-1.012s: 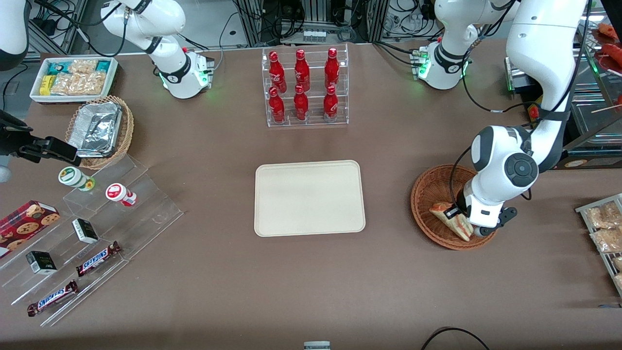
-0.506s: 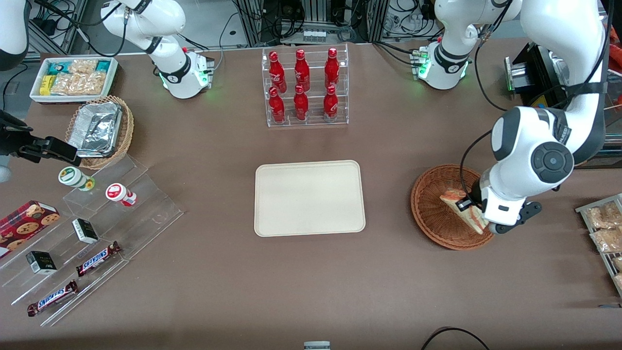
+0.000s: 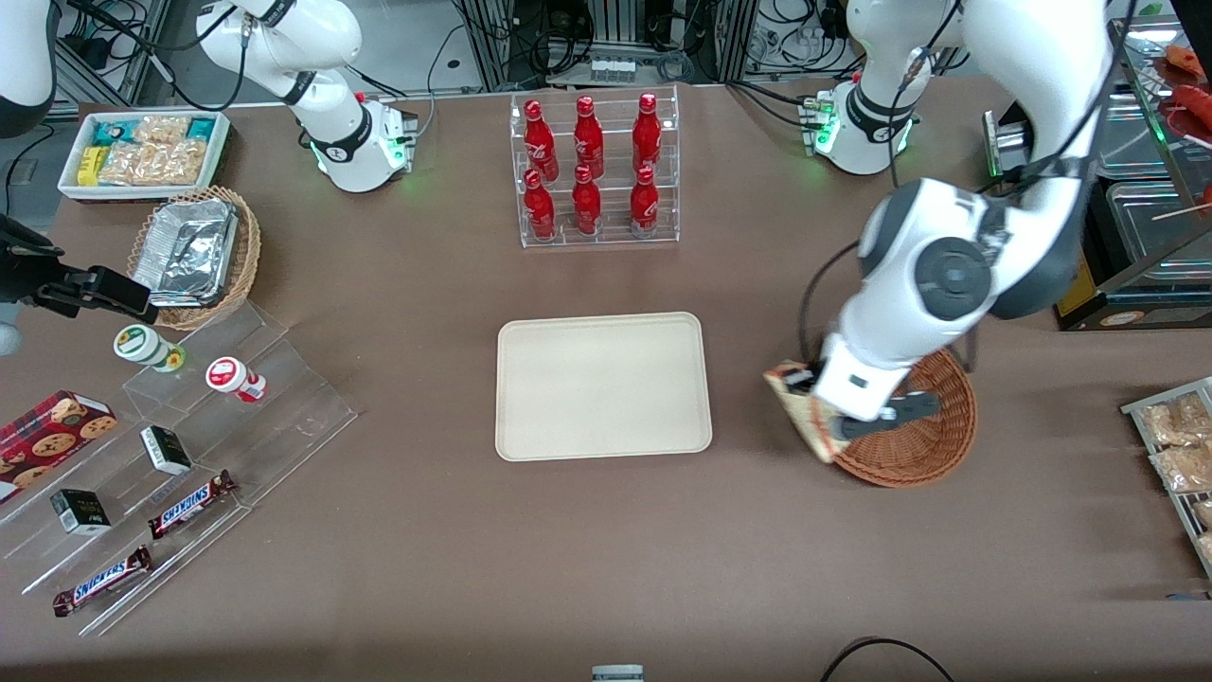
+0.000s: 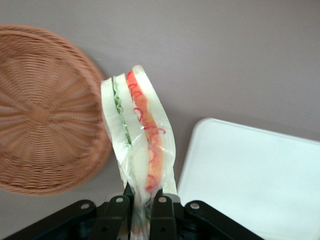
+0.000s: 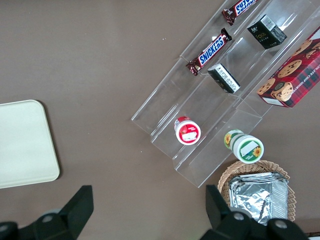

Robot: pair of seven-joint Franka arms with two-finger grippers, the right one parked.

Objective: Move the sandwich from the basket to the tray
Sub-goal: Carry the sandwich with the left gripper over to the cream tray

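Snack bars (image 3: 102, 580) lie on clear steps on the brown table (image 3: 568, 549). Mid-table, the tray (image 3: 603, 385) is bare. The gripper (image 4: 141, 207) pinches the sandwich (image 3: 800, 405), lifted over the basket (image 3: 933, 438) rim nearest the tray. Farther, red bottles (image 3: 589, 163), then cables.

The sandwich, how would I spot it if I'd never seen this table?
Find the round reddish-brown basket toward the working arm's end of the table. At its rim nearest the cream tray, the claw holds the sandwich pinched shut. It is the only pale wedge with red and green layers in clear wrap.
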